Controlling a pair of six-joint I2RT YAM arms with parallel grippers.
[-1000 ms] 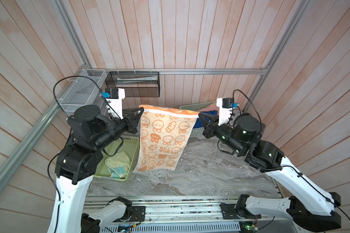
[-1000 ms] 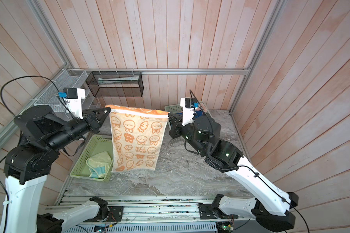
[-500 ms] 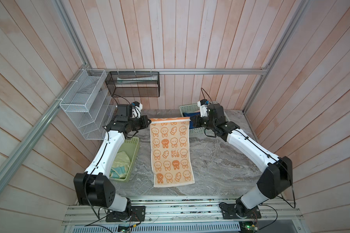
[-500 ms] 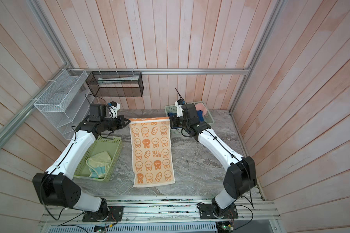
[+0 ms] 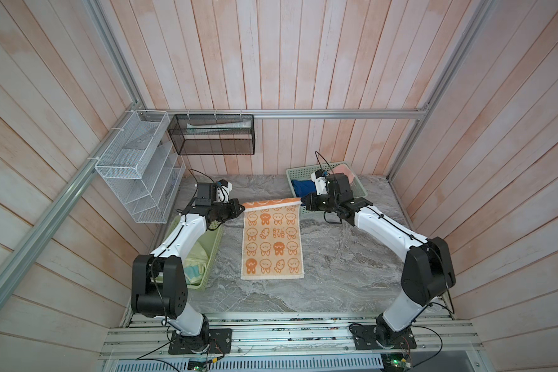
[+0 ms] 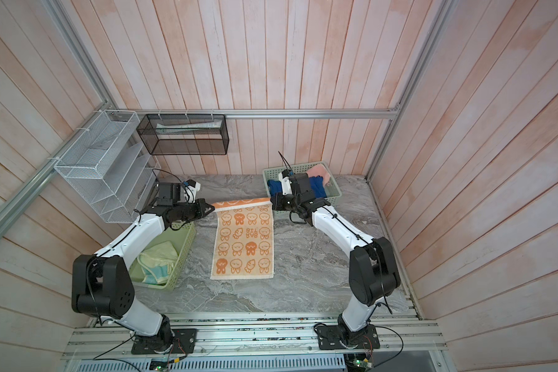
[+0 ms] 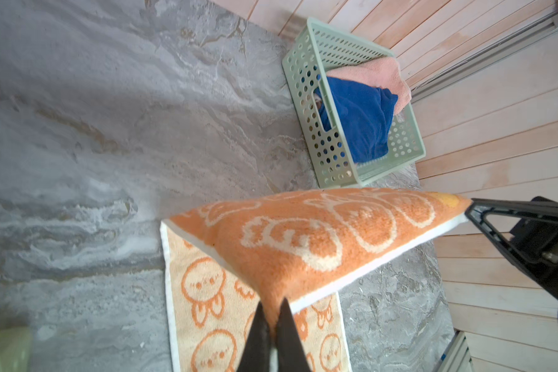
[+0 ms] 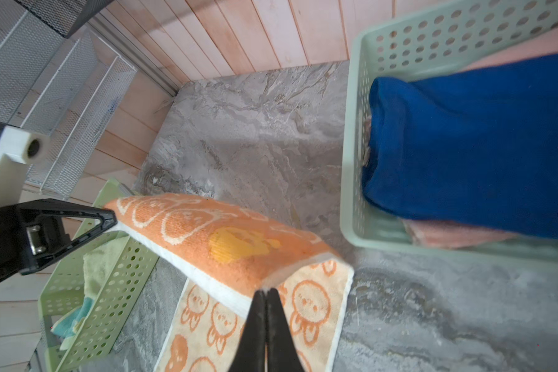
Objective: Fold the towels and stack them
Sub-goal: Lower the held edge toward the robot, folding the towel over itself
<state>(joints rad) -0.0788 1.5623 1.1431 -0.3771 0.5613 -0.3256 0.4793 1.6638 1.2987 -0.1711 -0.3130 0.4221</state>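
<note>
Orange bunny towel [image 5: 272, 244], far edge raised, corners pinched by left gripper [image 5: 241, 208] and right gripper [image 5: 302, 203]; right arm partly hides blue towel [image 5: 303, 186].

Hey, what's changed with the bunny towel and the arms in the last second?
Both arms swung down and away from the camera, lowering the orange bunny towel from hanging in mid-air to lying flat on the table. The left hand and right hand stay shut on its far corners, holding that edge slightly raised. The far basket and left basket have not moved.
</note>
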